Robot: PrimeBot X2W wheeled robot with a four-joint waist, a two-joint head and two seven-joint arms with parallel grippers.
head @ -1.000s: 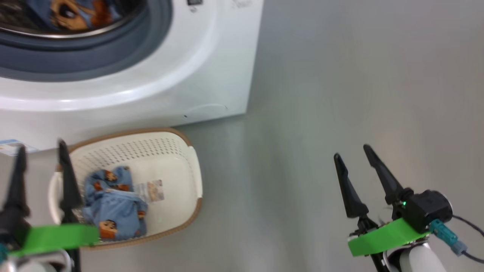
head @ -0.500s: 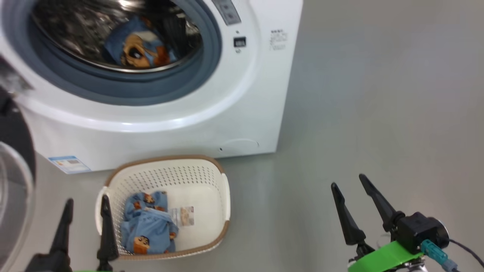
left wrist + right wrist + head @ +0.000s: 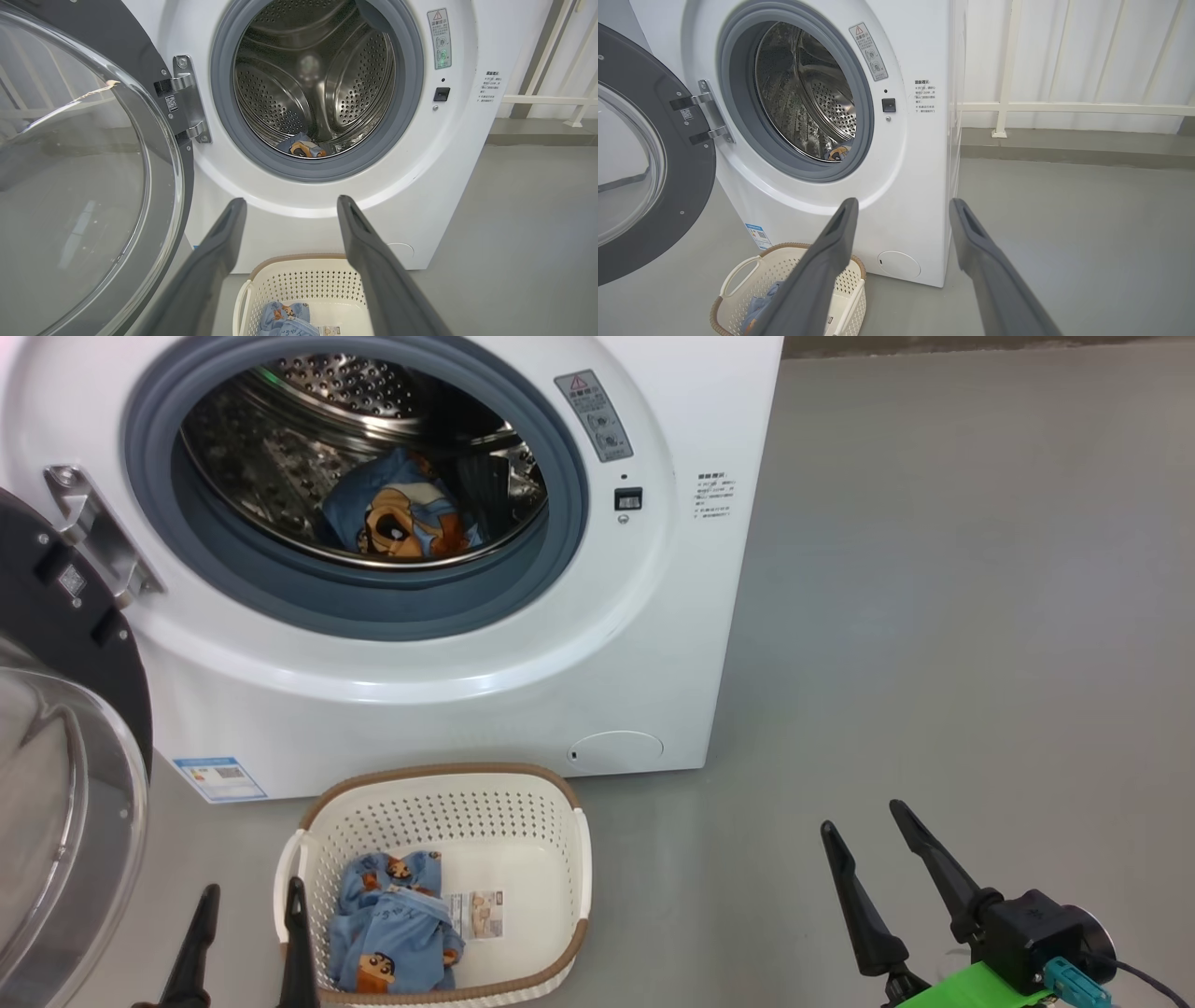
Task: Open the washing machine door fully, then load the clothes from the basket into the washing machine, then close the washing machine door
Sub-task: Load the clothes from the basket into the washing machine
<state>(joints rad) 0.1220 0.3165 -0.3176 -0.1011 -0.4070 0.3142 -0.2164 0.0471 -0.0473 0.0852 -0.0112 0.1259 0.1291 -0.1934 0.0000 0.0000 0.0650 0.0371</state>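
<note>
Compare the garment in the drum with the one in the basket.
The drum garment lies inside the washing machine, showing one large orange-brown figure; the basket garment sits bundled at the left of the basket, showing smaller figures. Both are light-blue printed fabric.

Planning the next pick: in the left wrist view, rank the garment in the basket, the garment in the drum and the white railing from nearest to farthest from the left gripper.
From the left gripper:
1. Basket garment: just below it, at the view's bottom edge.
2. Drum garment: straight ahead, higher up.
3. White railing: far right, in the background.
</note>
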